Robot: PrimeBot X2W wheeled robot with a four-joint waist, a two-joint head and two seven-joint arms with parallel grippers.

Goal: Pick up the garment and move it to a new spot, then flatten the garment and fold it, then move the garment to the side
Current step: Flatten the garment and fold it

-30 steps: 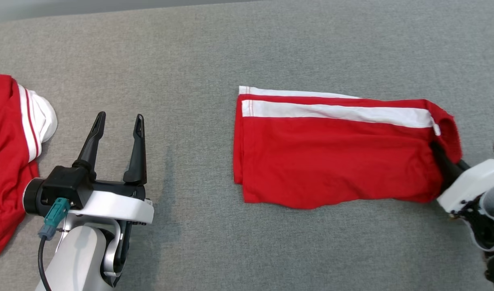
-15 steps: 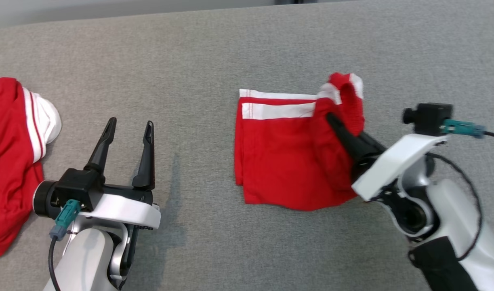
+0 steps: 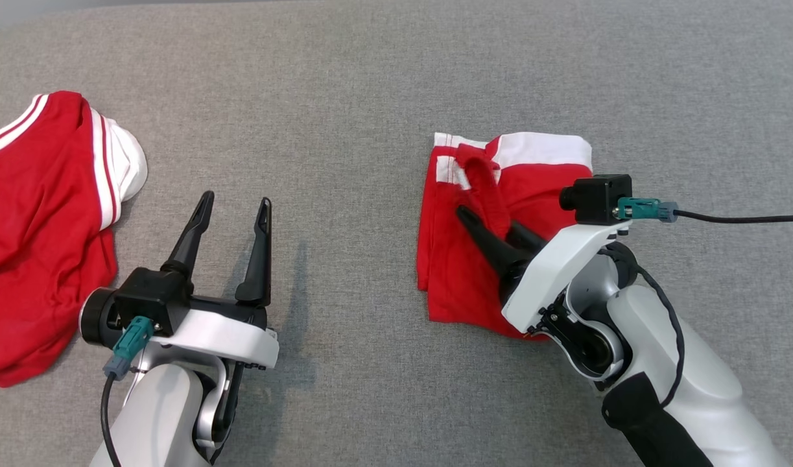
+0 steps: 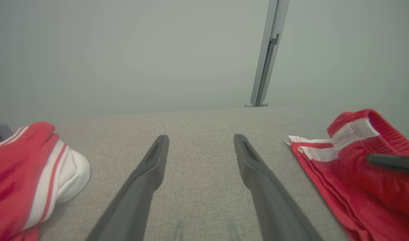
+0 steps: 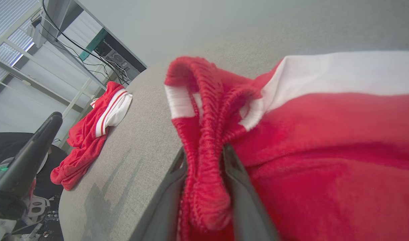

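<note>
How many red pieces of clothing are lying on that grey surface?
2. A folded garment lies right of centre; a crumpled garment lies at the left edge, partly out of frame. More could lie beyond the picture.

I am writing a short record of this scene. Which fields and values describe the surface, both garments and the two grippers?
surface: grey fabric table
task garment: red shorts with white stripe, folded over, right of centre
right gripper: fingers on both sides of the waistband; whether they clamp it cannot be told
waistband: lifted into a loop over the shorts
left gripper: open, empty, between the two garments
other garment: red-and-white garment, crumpled, far left
</note>
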